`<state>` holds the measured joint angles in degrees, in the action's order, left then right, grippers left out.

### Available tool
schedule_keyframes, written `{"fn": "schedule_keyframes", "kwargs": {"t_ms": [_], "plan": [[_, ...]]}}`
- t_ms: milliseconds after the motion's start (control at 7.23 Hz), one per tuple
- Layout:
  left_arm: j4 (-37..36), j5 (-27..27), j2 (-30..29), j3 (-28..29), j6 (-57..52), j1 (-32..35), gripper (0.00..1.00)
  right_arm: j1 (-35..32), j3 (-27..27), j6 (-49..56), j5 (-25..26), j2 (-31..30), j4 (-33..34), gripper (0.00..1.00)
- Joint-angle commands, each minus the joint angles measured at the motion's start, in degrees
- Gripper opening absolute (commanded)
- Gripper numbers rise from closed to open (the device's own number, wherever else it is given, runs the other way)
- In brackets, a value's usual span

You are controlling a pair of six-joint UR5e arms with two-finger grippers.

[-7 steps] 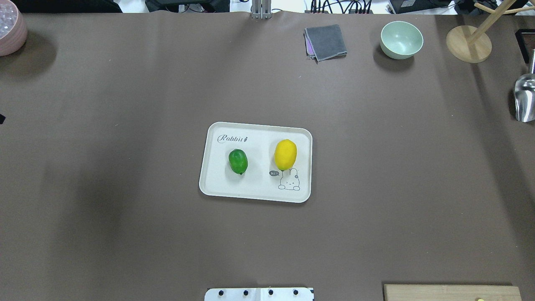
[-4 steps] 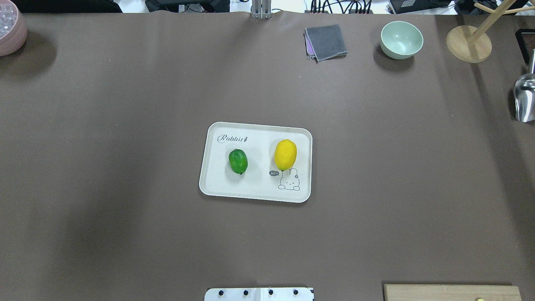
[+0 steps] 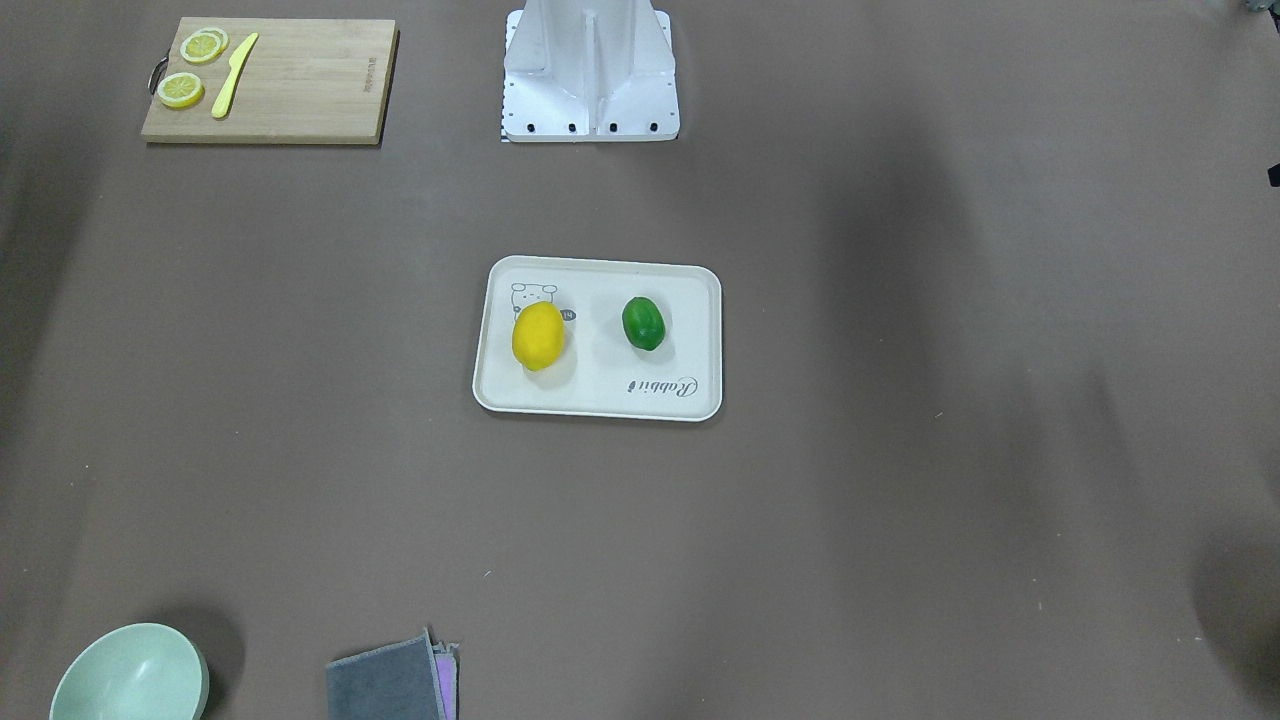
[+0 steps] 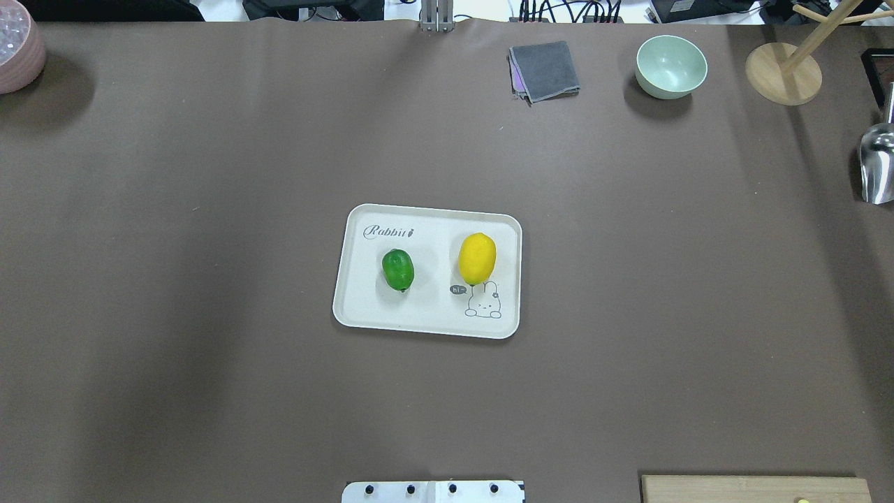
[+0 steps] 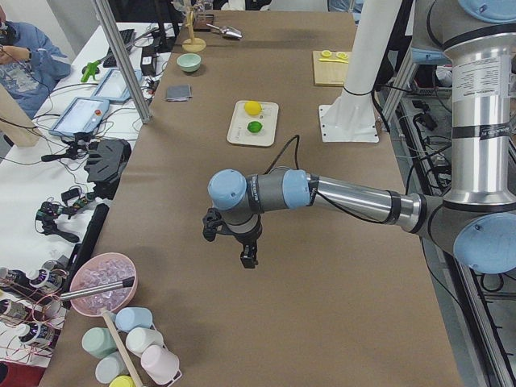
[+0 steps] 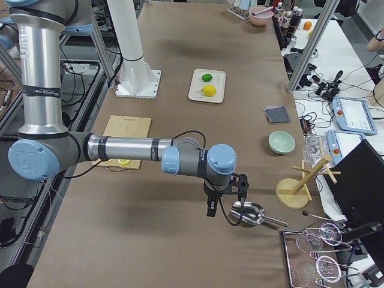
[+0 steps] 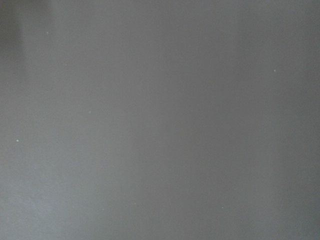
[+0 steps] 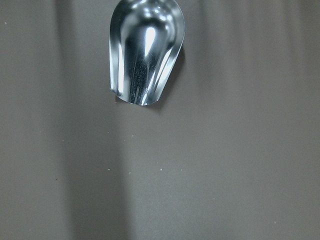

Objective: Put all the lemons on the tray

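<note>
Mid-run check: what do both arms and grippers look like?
Both the left arm and right arm are silver tubes with grey joints, light-blue caps and a thin black cable looping near the wrist. The left gripper and right gripper are small and black.

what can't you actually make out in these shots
- Left gripper: shows in the exterior left view only, too small to tell open or shut.
- Right gripper: exterior right view only, same doubt.
- Cutting board: overhead view, cut off by the bottom edge.
- Metal scoop: right wrist view, handle cut off by the top edge.
- Tray drawing: front-facing view, partly covered by the yellow lemon.
</note>
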<state>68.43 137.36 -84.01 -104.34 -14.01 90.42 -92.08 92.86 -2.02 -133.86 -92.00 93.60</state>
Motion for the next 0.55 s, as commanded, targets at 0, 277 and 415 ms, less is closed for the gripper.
{"fn": "schedule_keyframes", "kwargs": {"t_ms": [0,277,415], "plan": [[-0.14,-2.00,-0.01,3.96,-3.56,3.79,0.98,0.06,-0.05,0.00,-0.08,-0.29,0.00,1.00],[-0.40,-2.01,-0.80,5.98,-3.40,3.89,0.98,-0.03,-0.05,0.00,-0.08,-0.55,0.00,1.00],[-0.49,-2.01,-0.54,6.69,-3.31,4.06,0.98,-0.03,-0.05,0.00,-0.08,-0.55,0.00,1.00]]}}
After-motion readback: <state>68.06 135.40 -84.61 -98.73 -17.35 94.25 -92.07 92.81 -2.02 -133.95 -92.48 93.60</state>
